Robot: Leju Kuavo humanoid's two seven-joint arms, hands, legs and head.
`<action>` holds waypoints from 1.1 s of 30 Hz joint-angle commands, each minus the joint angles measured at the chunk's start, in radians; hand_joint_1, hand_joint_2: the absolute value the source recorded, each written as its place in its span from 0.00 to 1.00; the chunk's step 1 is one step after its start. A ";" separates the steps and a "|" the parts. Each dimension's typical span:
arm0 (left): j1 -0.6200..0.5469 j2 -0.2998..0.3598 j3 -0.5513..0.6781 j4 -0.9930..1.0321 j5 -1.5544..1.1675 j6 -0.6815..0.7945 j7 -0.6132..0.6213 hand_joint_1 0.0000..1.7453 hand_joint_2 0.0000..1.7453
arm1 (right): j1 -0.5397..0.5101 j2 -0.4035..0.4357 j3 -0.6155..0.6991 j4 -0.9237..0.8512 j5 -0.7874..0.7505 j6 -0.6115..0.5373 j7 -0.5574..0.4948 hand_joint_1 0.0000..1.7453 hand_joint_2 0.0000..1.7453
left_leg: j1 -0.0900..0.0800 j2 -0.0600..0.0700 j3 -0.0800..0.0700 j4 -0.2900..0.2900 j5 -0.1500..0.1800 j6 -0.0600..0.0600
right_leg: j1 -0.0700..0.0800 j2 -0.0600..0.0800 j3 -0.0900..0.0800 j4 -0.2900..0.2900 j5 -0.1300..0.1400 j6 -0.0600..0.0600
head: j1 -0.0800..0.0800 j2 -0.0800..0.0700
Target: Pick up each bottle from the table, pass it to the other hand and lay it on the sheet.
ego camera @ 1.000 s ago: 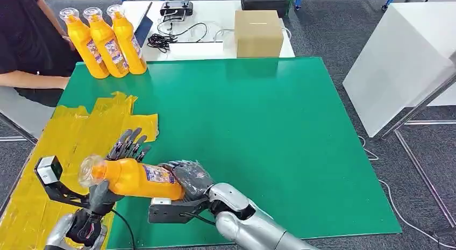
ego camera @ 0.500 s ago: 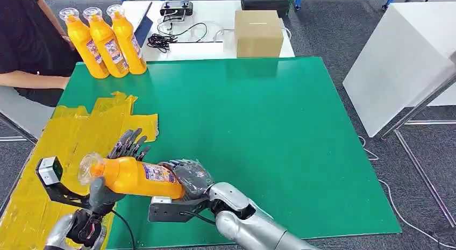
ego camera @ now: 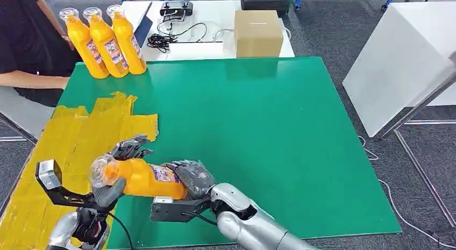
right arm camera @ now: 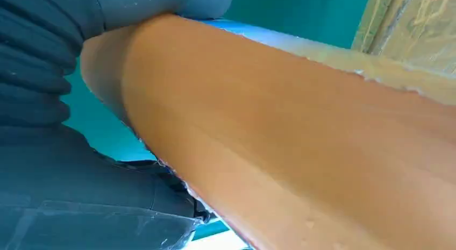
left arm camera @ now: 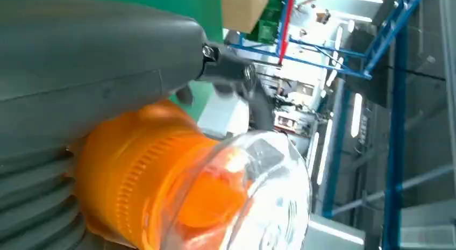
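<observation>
Near the surface's front-left corner, the bottle [ego camera: 141,178] hangs sideways, its base clamped in the right hand [ego camera: 192,177], the left hand [ego camera: 115,172] starting to close around its neck. Released before the left grip firms, it could drop short of the sheet [ego camera: 70,137].

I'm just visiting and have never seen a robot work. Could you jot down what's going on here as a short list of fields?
Held bottle: orange bottle, lying sideways above the table's near edge
Right hand: grips the bottle's base end
Left hand: fingers closing around the neck end, by the clear cap
Stage: mid-handover, both hands on the bottle
Yellow sheet: spread on the green table, no bottle on it
Waiting bottles: three upright bottles at the far corner
Nearby: a seated person
</observation>
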 commanded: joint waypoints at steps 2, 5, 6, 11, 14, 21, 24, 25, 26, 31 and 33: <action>-0.048 -0.033 -0.011 0.012 -0.007 0.010 0.003 1.00 1.00 | -0.011 -0.027 0.044 0.005 0.009 0.007 -0.006 1.00 1.00 | 0.001 -0.002 0.001 0.000 0.000 -0.001 | 0.001 -0.002 0.003 -0.001 -0.001 0.000 | 0.000 0.000; -0.052 -0.035 -0.009 0.019 -0.007 0.008 0.003 1.00 1.00 | -0.013 -0.026 0.043 0.008 0.010 0.008 -0.005 1.00 1.00 | 0.000 -0.002 0.001 0.000 0.000 0.000 | 0.000 -0.002 0.002 -0.001 -0.001 0.000 | 0.000 0.000; -0.052 -0.036 -0.007 0.020 -0.007 0.006 0.004 1.00 1.00 | -0.013 -0.026 0.043 0.009 0.011 0.009 -0.004 1.00 1.00 | 0.001 -0.002 0.002 0.000 -0.001 -0.001 | 0.001 -0.002 0.004 -0.001 -0.001 0.000 | 0.000 0.000; -0.053 -0.038 -0.006 0.022 -0.007 0.004 0.004 1.00 1.00 | -0.012 -0.027 0.042 0.008 0.011 0.009 -0.003 1.00 1.00 | 0.001 -0.002 0.002 0.000 -0.001 -0.001 | 0.001 -0.002 0.004 -0.001 -0.001 0.000 | 0.000 0.000; -0.053 -0.038 -0.006 0.022 -0.007 0.004 0.004 1.00 1.00 | -0.012 -0.027 0.042 0.008 0.011 0.009 -0.003 1.00 1.00 | 0.001 -0.002 0.002 0.000 0.000 0.000 | 0.001 -0.002 0.003 -0.001 -0.001 0.000 | 0.000 0.000; -0.057 -0.040 -0.004 0.026 -0.005 0.000 0.004 1.00 1.00 | -0.013 -0.027 0.040 0.011 0.013 0.009 -0.001 1.00 1.00 | 0.001 -0.002 0.002 0.000 -0.001 -0.001 | 0.001 -0.003 0.004 -0.001 -0.001 0.000 | 0.000 0.000; -0.057 -0.041 -0.002 0.027 -0.003 -0.002 0.004 1.00 1.00 | -0.012 -0.028 0.039 0.011 0.015 0.009 0.000 1.00 1.00 | 0.001 -0.003 0.003 0.000 -0.001 -0.001 | 0.001 -0.003 0.004 -0.001 -0.001 0.000 | 0.000 0.000; -0.057 -0.042 -0.002 0.027 -0.002 -0.002 0.004 1.00 1.00 | -0.011 -0.028 0.039 0.011 0.016 0.008 0.000 1.00 1.00 | 0.001 -0.002 0.004 -0.001 -0.001 -0.001 | 0.001 -0.003 0.006 -0.002 -0.002 0.000 | 0.000 0.000; -0.057 -0.042 -0.002 0.027 -0.001 -0.002 0.004 1.00 1.00 | -0.011 -0.028 0.039 0.011 0.016 0.008 0.000 1.00 1.00 | 0.000 -0.002 0.001 0.000 0.000 0.000 | 0.000 -0.002 0.002 -0.001 -0.001 0.000 | 0.000 0.000; -0.049 -0.049 0.009 0.023 0.009 0.002 0.005 1.00 1.00 | 0.005 -0.035 0.004 -0.009 0.011 -0.018 0.015 0.00 0.00 | 0.001 -0.003 0.002 -0.001 -0.001 -0.001 | 0.001 -0.003 0.004 -0.002 -0.001 0.000 | 0.000 0.000; -0.045 -0.049 0.010 0.023 0.010 0.002 0.006 1.00 1.00 | 0.000 -0.041 0.001 -0.011 0.009 -0.017 0.014 0.00 0.00 | 0.001 -0.003 0.003 -0.001 -0.001 -0.001 | 0.001 -0.003 0.004 -0.002 -0.001 0.000 | 0.000 0.000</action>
